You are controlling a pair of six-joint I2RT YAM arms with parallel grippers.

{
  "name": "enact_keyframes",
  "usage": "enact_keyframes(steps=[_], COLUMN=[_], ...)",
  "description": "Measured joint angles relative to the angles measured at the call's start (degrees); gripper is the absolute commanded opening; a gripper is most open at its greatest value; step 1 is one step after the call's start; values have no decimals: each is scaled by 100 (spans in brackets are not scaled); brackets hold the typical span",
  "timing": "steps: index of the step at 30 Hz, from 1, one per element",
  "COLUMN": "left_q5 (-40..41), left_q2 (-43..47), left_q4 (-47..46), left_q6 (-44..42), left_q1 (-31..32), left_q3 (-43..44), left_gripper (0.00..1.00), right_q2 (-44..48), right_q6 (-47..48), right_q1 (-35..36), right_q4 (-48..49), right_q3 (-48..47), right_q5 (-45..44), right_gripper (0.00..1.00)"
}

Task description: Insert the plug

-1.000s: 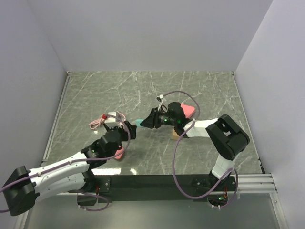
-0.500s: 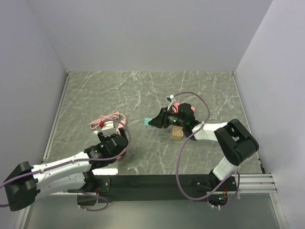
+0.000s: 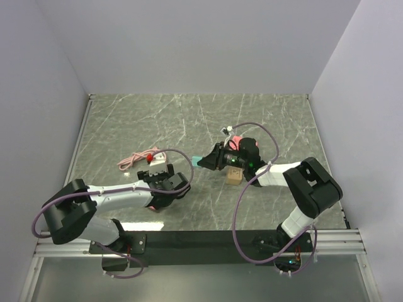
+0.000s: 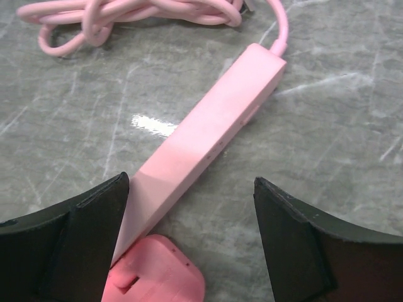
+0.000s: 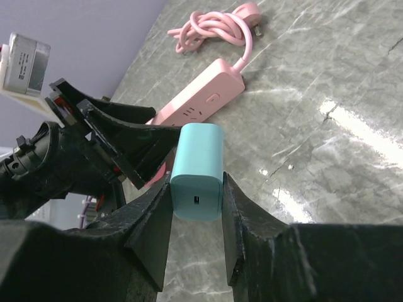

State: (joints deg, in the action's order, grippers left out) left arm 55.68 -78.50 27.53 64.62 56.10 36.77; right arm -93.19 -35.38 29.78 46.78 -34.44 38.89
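A pink power strip (image 4: 214,129) lies on the marble table, its coiled pink cable (image 4: 132,16) at the far end. My left gripper (image 4: 191,189) is open, low over the strip's near end, with the left finger (image 4: 82,233) against the strip's side. In the top view the left gripper (image 3: 162,179) covers most of the strip, and the cable (image 3: 134,159) shows. My right gripper (image 5: 196,189) is shut on a teal plug (image 5: 198,167) and holds it above the table, to the right of the strip (image 5: 201,100). In the top view the plug (image 3: 203,162) points left from the right gripper (image 3: 211,160).
A small pink block (image 4: 154,274) lies by the strip's near end. A small wooden block (image 3: 233,177) sits under the right forearm, with a pink object (image 3: 235,139) behind it. The table is walled at the back and on both sides.
My left arm has swung so that its gripper came down and now sits over the power strip. My right gripper drew back to the right with the teal plug, then held nearly still.
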Motion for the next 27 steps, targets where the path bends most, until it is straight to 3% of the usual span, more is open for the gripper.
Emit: enact_keyframes(steps=[6, 12, 19, 22, 27], left_q5=[297, 155, -105, -223, -584], left_q2=[13, -337, -925, -973, -1003], left_q4=[529, 697, 986, 876, 205], left_q6=[494, 551, 673, 498, -44], left_q1=[273, -273, -413, -472, -487], left_q3=[26, 328, 511, 511, 446], left_gripper=[90, 93, 95, 90, 71], right_q2=[0, 0, -2, -2, -4], right_q6=[-81, -118, -125, -125, -122], right_q1=[-55, -57, -59, -59, -68], right_q4=[98, 208, 214, 212, 210], right_q3=[26, 26, 26, 26, 26], right_q5=[94, 127, 140, 144, 144], right_gripper=[0, 0, 0, 0, 0])
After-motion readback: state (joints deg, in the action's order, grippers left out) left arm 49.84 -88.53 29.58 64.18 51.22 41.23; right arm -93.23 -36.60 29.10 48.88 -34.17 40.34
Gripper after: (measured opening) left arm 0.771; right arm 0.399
